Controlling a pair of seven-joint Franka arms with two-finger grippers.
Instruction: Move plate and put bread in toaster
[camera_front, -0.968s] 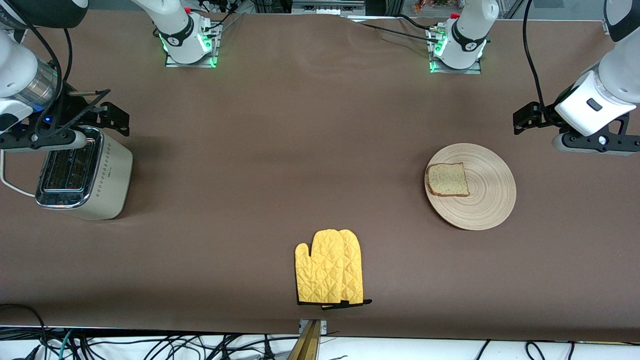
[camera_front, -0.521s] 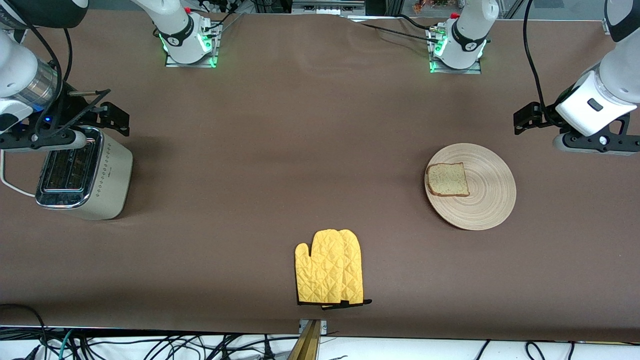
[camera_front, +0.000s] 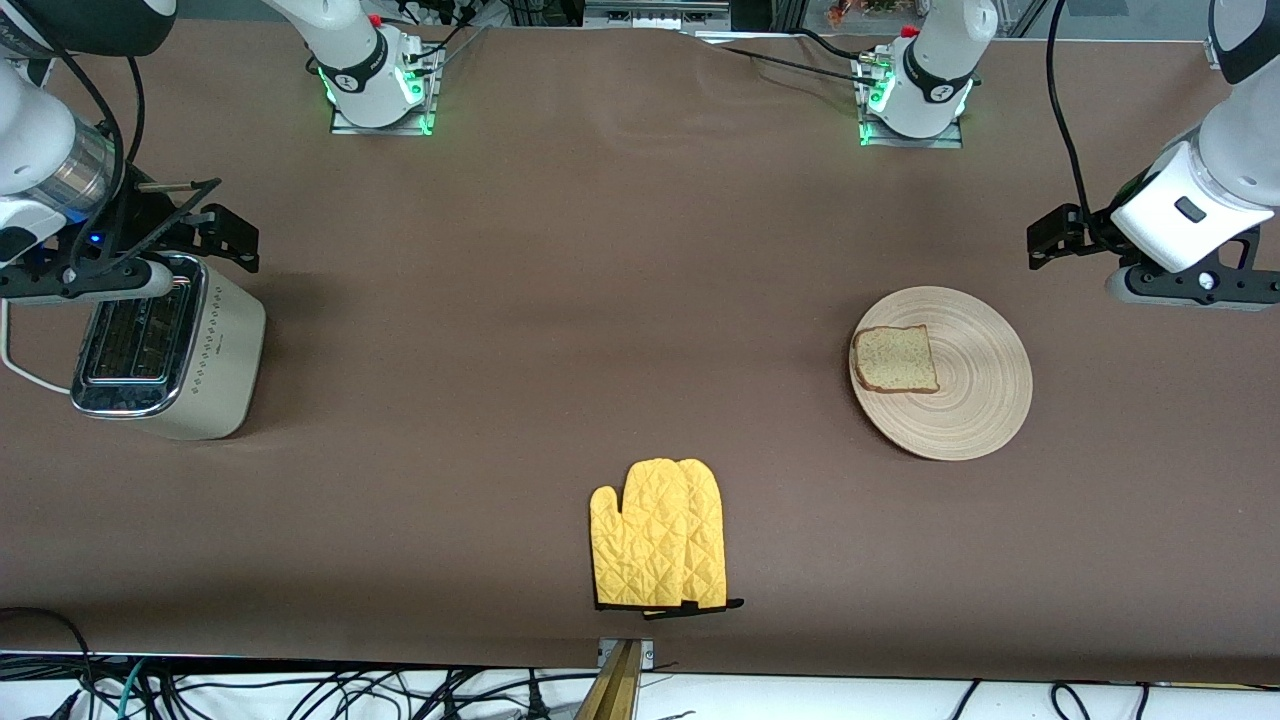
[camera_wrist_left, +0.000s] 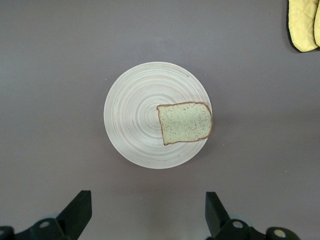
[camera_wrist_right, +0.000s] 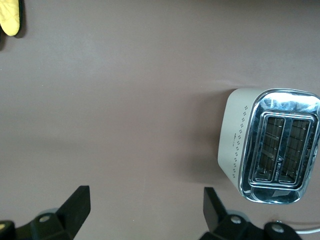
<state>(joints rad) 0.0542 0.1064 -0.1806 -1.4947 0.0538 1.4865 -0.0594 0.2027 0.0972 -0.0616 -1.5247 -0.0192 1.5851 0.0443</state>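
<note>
The bread (camera_front: 895, 359) lies flat on the edge of the plate (camera_front: 975, 390) toward the right arm's end of the table. In the left wrist view the bread (camera_wrist_left: 185, 122) and the plate (camera_wrist_left: 132, 115) show whole. My left gripper (camera_front: 1185, 288) hangs open and empty over the bare table beside the plate; it also shows in its own wrist view (camera_wrist_left: 147, 212). The toaster (camera_front: 165, 350) stands at the right arm's end of the table, with both slots empty (camera_wrist_right: 272, 145). My right gripper (camera_front: 90, 283) hangs open and empty over the table beside the toaster; it also shows in its own wrist view (camera_wrist_right: 146, 205).
A yellow quilted oven mitt (camera_front: 660, 535) lies near the table's front edge, midway between the toaster and the plate. Its tip shows in the left wrist view (camera_wrist_left: 303, 25) and the right wrist view (camera_wrist_right: 10, 17). The toaster's white cord (camera_front: 25, 375) trails off the table's end.
</note>
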